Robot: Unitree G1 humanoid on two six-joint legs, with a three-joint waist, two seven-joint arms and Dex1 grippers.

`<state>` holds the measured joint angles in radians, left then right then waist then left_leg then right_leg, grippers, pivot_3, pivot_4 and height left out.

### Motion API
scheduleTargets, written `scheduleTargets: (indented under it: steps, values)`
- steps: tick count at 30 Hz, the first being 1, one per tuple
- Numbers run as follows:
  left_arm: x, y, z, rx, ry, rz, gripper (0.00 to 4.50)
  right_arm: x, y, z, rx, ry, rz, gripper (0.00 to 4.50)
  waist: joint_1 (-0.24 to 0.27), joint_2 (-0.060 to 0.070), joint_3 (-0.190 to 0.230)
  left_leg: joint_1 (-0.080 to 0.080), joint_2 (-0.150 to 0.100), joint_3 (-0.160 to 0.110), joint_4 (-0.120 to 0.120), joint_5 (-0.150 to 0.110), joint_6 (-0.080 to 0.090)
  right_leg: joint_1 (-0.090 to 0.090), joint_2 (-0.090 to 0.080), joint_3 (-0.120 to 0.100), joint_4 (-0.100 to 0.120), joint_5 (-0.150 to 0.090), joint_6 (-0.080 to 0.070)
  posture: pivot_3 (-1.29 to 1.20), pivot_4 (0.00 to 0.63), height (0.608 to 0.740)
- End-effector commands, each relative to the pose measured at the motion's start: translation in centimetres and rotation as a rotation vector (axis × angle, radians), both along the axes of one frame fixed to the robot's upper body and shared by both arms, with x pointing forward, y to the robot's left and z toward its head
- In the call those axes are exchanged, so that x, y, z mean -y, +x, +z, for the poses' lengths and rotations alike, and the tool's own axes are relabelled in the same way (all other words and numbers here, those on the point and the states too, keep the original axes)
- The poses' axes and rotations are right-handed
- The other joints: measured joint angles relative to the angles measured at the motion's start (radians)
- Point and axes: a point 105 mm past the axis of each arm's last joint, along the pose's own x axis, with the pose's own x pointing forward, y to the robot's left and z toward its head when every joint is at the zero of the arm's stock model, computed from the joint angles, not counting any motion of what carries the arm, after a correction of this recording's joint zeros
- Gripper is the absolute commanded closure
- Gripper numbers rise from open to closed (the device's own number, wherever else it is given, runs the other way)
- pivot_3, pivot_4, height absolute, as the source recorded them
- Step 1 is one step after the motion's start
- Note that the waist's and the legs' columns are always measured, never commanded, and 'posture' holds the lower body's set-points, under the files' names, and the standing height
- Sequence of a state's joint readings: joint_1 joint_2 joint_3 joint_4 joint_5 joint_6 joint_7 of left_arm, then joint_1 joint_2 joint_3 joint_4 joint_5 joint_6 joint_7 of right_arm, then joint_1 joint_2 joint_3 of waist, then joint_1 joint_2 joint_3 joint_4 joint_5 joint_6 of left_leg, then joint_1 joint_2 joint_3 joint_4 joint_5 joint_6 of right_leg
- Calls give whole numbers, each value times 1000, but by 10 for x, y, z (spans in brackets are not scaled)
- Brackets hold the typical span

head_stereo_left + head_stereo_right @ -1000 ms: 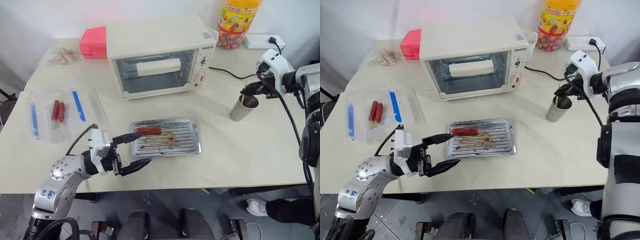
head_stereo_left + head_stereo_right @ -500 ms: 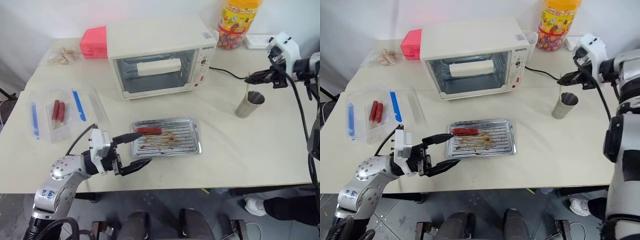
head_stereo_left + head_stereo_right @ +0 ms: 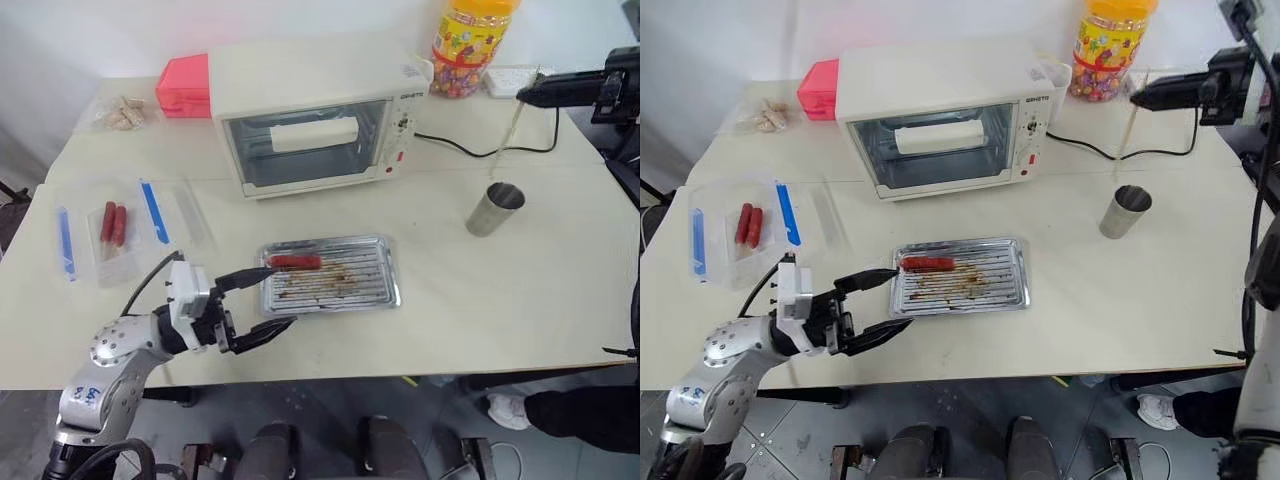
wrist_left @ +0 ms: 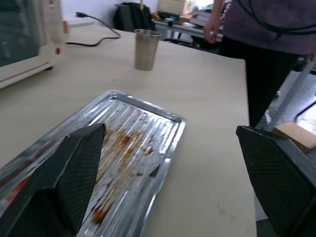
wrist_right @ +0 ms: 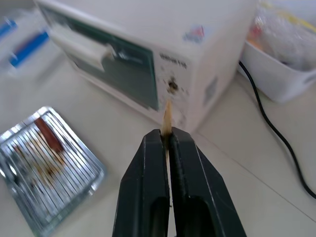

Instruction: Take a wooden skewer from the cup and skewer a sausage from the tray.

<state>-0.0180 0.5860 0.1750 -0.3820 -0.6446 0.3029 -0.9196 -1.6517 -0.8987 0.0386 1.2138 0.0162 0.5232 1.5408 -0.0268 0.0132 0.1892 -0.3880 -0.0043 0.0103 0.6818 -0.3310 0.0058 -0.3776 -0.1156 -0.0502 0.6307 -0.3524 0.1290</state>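
Note:
My right gripper (image 3: 527, 95) is raised at the far right, shut on the wooden skewer (image 3: 508, 135). The thin pale stick hangs down and its lower end is just above the steel cup (image 3: 494, 209). In the right wrist view the skewer's tip (image 5: 166, 117) pokes out between the closed fingers. The reddish sausage (image 3: 295, 261) lies at the back left of the ribbed, grease-stained tray (image 3: 365, 268). My left gripper (image 3: 270, 298) is open at the tray's left edge, one finger over the rim close to the sausage, with nothing between its fingers.
A white toaster oven (image 3: 315, 115) stands behind the tray, with a pink box (image 3: 183, 85) to its left and a candy jar (image 3: 465, 45) to its right. A clear plastic box with two sausages (image 3: 110, 225) lies at the left. A black cable (image 3: 455, 148) crosses behind the cup. A person (image 4: 256, 24) stands beyond the table.
My right gripper has risen from the cup's mouth and drawn the skewer up out of the cup. The left gripper has stayed open at the tray.

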Motion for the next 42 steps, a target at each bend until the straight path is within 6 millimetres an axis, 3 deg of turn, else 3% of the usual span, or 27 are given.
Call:
scheduleTargets:
  steps: [1, 7, 11, 18, 23, 30, 42]
  values:
    - [-15, -2, 8, -5, -28, 41, 0, -20, -14, 1, 1, 70, 177, 4456, 1, 0, 0, 0, 0, 0, 0, 0, 0, 0, 0, 0, 0, 0, 0, 0, 150, 740]
    - [-39, -8, 0, -71, -39, 115, 0, -52, -26, -40, -50, 215, 376, 4456, 3, -1, 0, 0, -1, -2, 1, 0, 0, 1, -1, -1, 1, 0, 0, 0, 150, 740]
    - [-50, -14, -6, -88, -42, 165, 0, -81, -47, -73, 10, 317, 509, 4456, 4, -2, -1, 0, 0, -3, 1, 0, 0, 1, -1, -2, 1, 0, 0, 0, 150, 740]
    - [-62, -22, -23, -147, -48, 218, 0, -119, -71, -90, 40, 476, 595, 4456, 6, -2, -1, 0, 0, -3, 2, 0, 0, 1, -1, -1, 3, 0, 0, 0, 150, 740]
    - [-45, -18, -14, -108, -124, 201, 0, -130, -79, -92, 33, 521, 610, 4456, 13, -3, -2, 1, -1, -3, 2, 0, 0, 1, -1, -1, 5, 0, 0, 0, 150, 740]
    - [8, 8, 23, -10, -288, 31, 0, -137, -80, -81, -34, 606, 630, 4456, 27, -5, -3, 1, -1, -3, 3, 0, 0, 1, -1, 0, 6, 0, 0, 0, 150, 740]
    - [71, 34, 44, 72, -430, -122, 0, -139, -73, -72, -58, 687, 599, 4456, 24, -6, -3, 1, -1, -2, 3, 0, 0, 1, 0, -1, 6, 0, 0, 0, 150, 740]
